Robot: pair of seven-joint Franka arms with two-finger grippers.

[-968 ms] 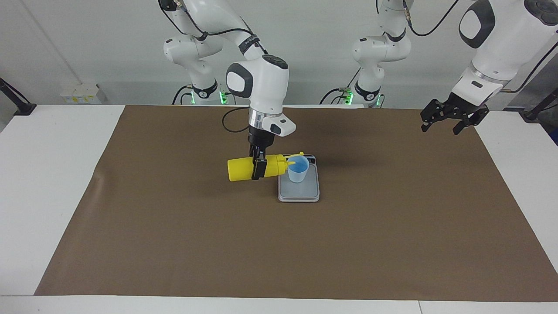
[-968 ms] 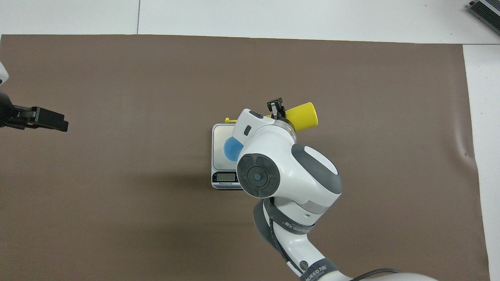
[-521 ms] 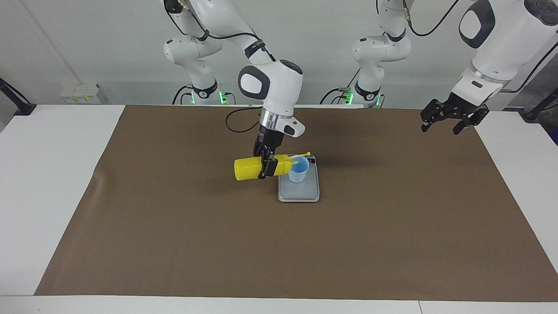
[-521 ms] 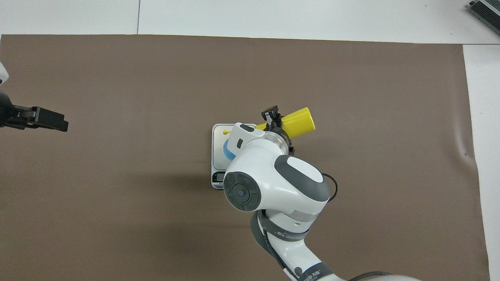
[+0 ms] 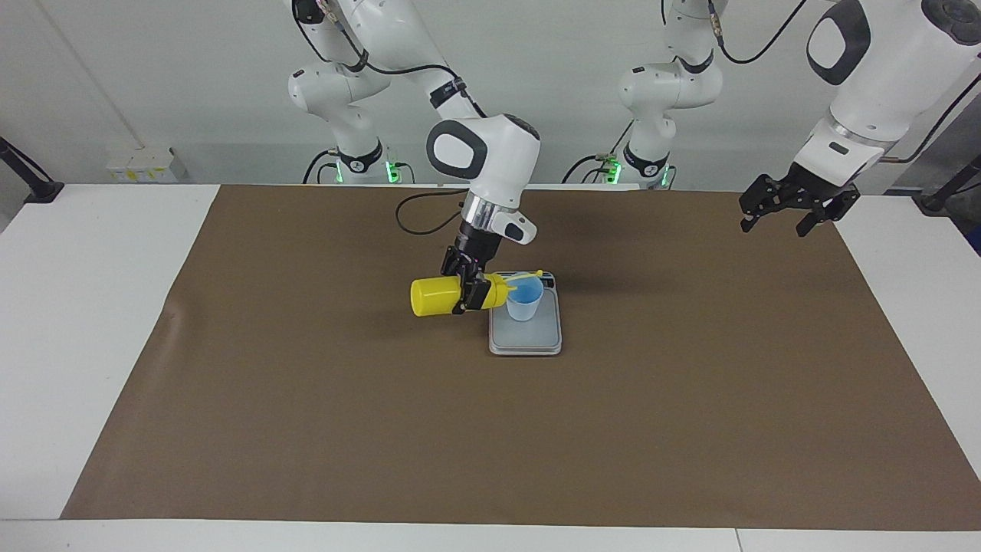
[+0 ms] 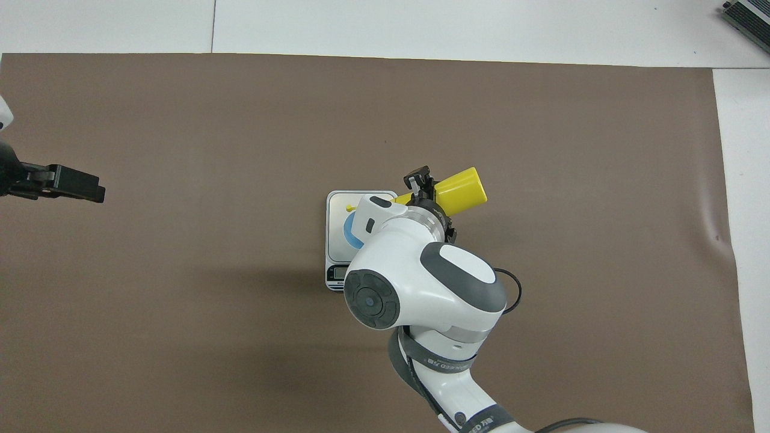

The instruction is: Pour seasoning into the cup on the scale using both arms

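I hold the yellow bottle (image 5: 448, 296) in the right tool (image 5: 469, 293), clenched across the bottle's middle so the body cannot roll while it is tipped. The bottle lies almost level in the air, its flat base toward the right arm's end of the tabletop (image 5: 107, 322) and its nozzle at the rim of the blue cup (image 5: 525, 300). From the cup, the bottle extends toward 9 o'clock in the facing view. I keep it level because the seasoning must run to the nozzle, and low so the stream falls inside the cup and not on the plate.

The cup stands upright on the scale (image 5: 526, 337), toward the display end, which is the end closer to the robots. In the overhead view the right arm covers most of the cup and much of the scale (image 6: 334, 207). The cap strap (image 5: 529, 274) sticks out over the cup, clear of the nozzle opening.

The left tool (image 5: 789, 207) is released and waits in the air over the brown mat (image 5: 690, 429) at the left arm's end, well apart from the scale, at roughly 3 o'clock from it in the facing view. I judge it is parked there to leave the pour unobstructed.

I cannot tell whether seasoning is flowing.
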